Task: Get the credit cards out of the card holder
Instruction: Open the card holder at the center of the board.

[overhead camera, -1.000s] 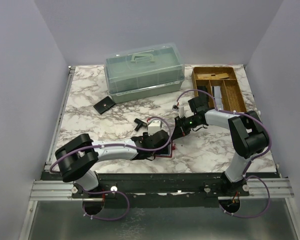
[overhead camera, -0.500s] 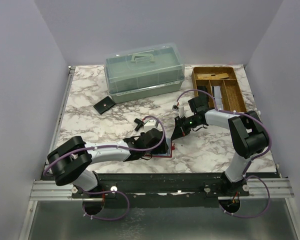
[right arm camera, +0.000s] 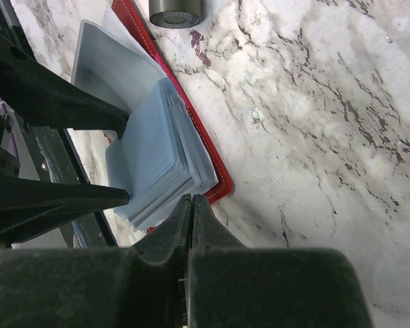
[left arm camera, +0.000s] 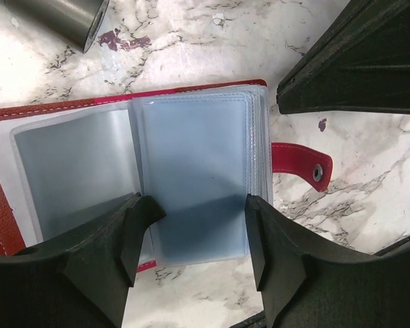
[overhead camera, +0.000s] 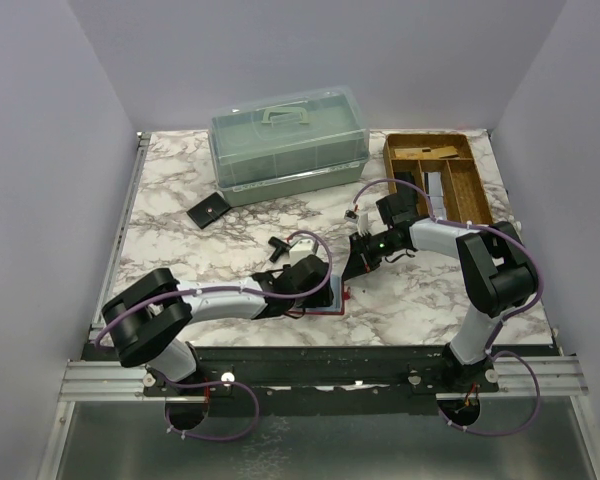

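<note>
Two robot arms work an open red leather card holder (left arm camera: 68,107) on the marble worktop (left arm camera: 191,41). The left end effector (left arm camera: 199,219) is released, its fingers (left arm camera: 96,260) spread either side of the clear plastic sleeves (left arm camera: 258,137). The pale blue glossy sleeves sit directly between them. The right end effector (right arm camera: 191,201), clenched on nothing, has its tip at the holder's red edge, seemingly pinning it. No card appears drawn out yet. The next move calls for pinching one card's edge and sliding it free.
</note>
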Available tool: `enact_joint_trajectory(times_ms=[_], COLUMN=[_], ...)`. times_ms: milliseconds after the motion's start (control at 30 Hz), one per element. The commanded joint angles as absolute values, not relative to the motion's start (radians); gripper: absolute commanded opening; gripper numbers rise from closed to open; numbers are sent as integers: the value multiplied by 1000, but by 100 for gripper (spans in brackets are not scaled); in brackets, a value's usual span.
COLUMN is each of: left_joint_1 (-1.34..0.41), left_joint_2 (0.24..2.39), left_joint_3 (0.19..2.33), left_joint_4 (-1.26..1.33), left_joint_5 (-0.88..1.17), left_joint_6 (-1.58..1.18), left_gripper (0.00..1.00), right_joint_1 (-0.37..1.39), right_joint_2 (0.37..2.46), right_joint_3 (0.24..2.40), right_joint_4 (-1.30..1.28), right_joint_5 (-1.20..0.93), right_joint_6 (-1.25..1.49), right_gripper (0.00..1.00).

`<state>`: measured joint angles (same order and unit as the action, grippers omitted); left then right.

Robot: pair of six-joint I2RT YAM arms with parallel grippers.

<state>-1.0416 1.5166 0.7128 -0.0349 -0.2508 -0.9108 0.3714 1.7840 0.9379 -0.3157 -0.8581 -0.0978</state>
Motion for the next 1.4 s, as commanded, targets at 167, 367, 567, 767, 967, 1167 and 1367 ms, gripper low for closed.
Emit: enact_joint_trajectory(times_ms=[167, 367, 567, 767, 967, 1167, 1367], left_joint_1=[-1041, -1040, -1021, -934, -889, -848, -839], left_joint_2=[1574, 1575, 1534, 1429, 1306, 1248, 1196], left_joint_3=[750, 743, 699, 531, 429, 368, 390], left_joint_4=[-120, -139, -107, 121, 175, 164, 29], left_joint_5=[-284, -294, -274, -128, -114, -129, -177], left_joint_6=[-890, -894, -933, -1038, -1112, -1140, -1109], left_gripper=[55, 34, 20, 22, 36, 42, 54], right_joint_1=[377, 377, 378, 425, 449, 457, 488], right_joint_2=[1793, 1774, 1701, 1694, 1744, 1746, 1768], right_joint_3=[952, 952, 935, 927, 948, 951, 969], right_joint_4=[-333, -335, -329, -333, -338, -345, -366], right_joint_5=[-887, -896, -995, -1016, -911, -885, -880], right_joint_6=[-116, -127, -172, -212, -196, -205, -219], right_gripper=[0, 0, 0, 2, 0, 0, 1])
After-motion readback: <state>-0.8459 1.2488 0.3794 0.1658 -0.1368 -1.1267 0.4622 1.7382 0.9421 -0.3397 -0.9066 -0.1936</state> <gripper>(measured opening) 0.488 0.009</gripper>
